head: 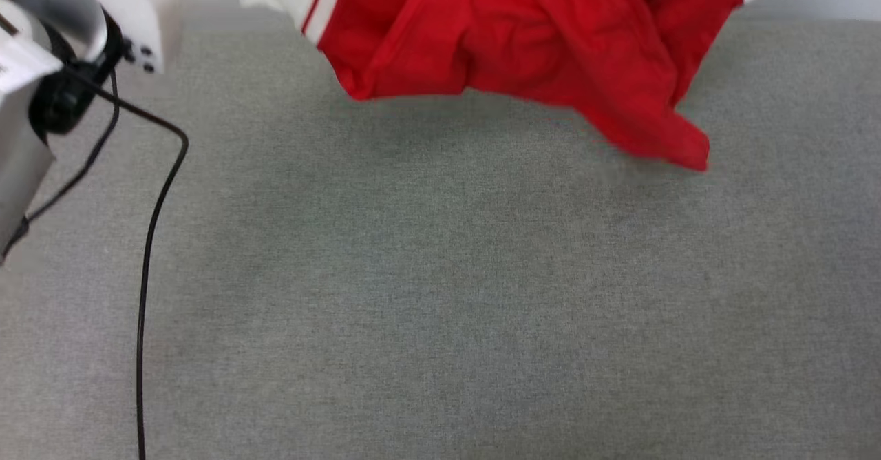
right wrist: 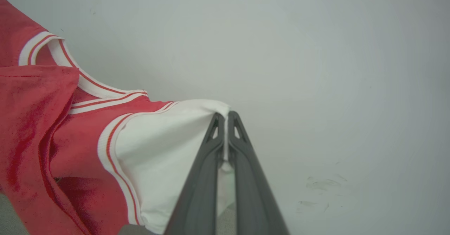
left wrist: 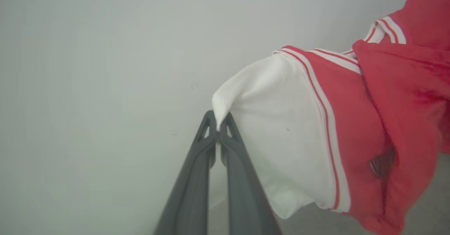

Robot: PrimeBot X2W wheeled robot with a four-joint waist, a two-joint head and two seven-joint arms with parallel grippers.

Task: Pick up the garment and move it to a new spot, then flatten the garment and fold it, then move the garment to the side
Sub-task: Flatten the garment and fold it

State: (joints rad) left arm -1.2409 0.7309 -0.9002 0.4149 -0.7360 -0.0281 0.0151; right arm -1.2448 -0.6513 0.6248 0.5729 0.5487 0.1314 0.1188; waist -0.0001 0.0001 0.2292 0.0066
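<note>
Hanging above the counter (head: 440,295), hem apparently just clear of it, the garment (head: 523,40) looks limp and light. Left fingers (left wrist: 195,178) and right fingers (right wrist: 204,178) each pinch a white sleeve (left wrist: 274,122) tip, probably good holds for spreading.
</note>
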